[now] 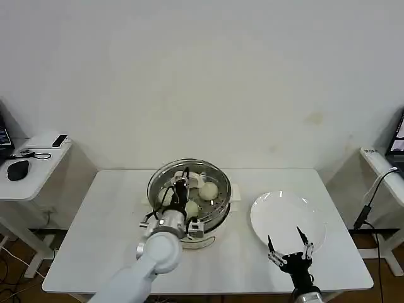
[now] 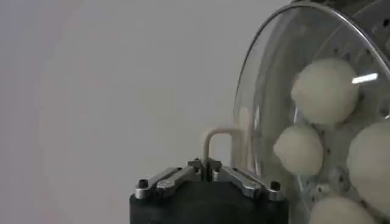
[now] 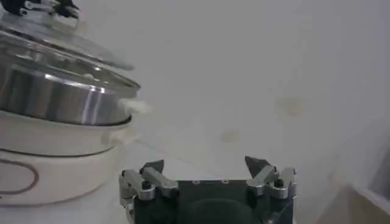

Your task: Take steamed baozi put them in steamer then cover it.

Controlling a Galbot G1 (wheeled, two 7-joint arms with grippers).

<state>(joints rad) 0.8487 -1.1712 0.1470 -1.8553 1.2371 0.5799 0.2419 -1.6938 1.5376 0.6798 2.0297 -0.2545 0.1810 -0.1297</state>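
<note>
Baozi [image 2: 324, 90] sit in my steamer [image 1: 189, 192] at table centre; my left gripper [image 2: 209, 172] pinches the cover [image 2: 268, 109] handle, lowering it. Right gripper [image 1: 290, 247] waits wide open, near right.

My head camera looks forward and down on the white surface [image 1: 113, 214] from well above. My left wrist camera sits close against the cover [image 2: 268, 109], facing it. My right wrist camera sits low, near the surface, facing the steamer [image 3: 55, 103] sidelong. All share the steamer.
</note>
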